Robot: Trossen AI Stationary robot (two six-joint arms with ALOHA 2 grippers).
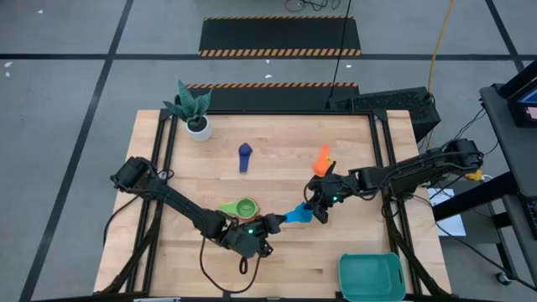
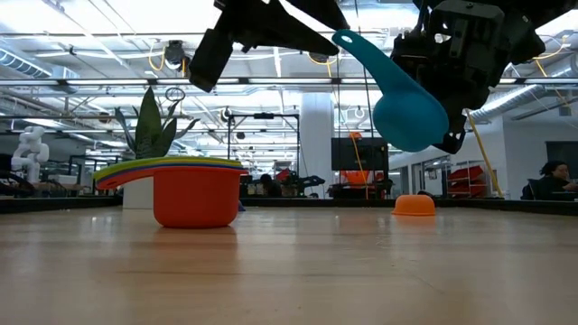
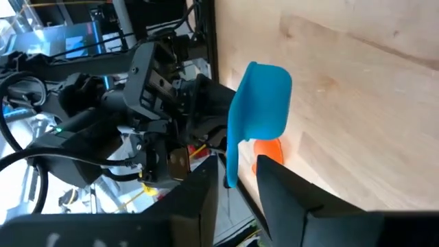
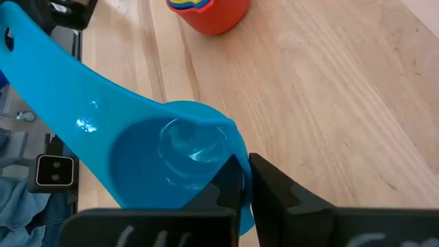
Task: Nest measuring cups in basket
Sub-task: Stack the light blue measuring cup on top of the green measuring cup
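The right end effector [image 1: 320, 210] grips the light blue cup [image 1: 299, 215] by its rim, handle pointing toward the left end effector [image 1: 270, 225], whose fingers are on either side of it.

table [image 1: 277, 260]: wood | on it: plant pot [image 1: 199, 127], navy cup [image 1: 244, 154], orange cup [image 1: 322, 158], nested cups [image 1: 244, 207], basket [image 1: 372, 276]

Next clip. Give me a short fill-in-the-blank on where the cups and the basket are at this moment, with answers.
1. The right gripper pinches the rim of the ____ cup, held above the table.
2. The left gripper has its fingers on either side of that cup's ____.
3. The stack of nested cups has a ____ cup on the outside.
4. The teal basket has ____ cups in it.

Missing words: light blue; handle; red; no
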